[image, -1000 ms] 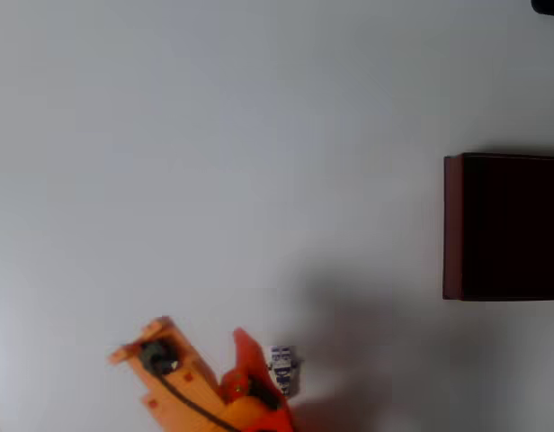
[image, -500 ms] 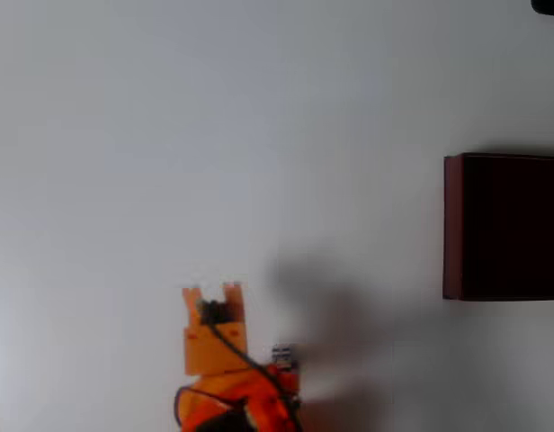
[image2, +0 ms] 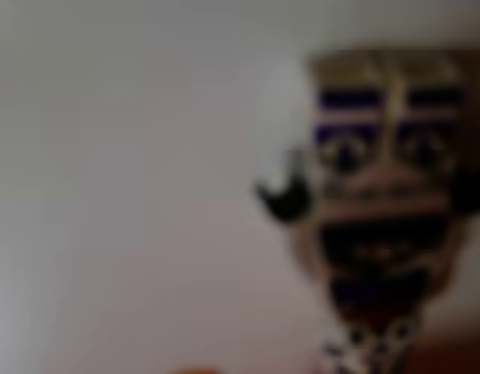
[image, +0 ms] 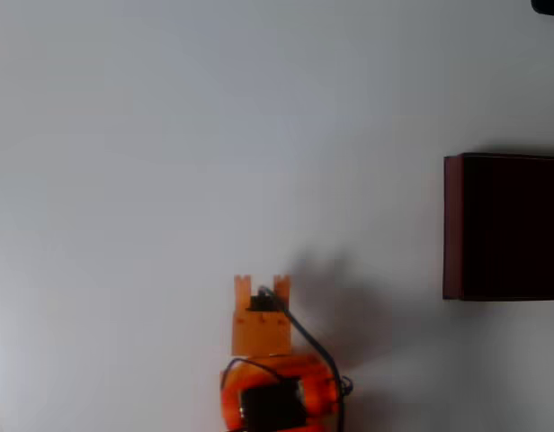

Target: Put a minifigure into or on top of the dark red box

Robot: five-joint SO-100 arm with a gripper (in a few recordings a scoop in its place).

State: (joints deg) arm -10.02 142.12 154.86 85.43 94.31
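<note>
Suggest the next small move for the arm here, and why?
Probably shift slightly to line the gripper up with the minifigure. The wrist view shows the minifigure close up and blurred, off to the right and not yet held. The arm sits at the bottom edge, well left of the box, which is open-topped with nothing visible inside.

Plain white table (image: 214,135), soft light.
</note>
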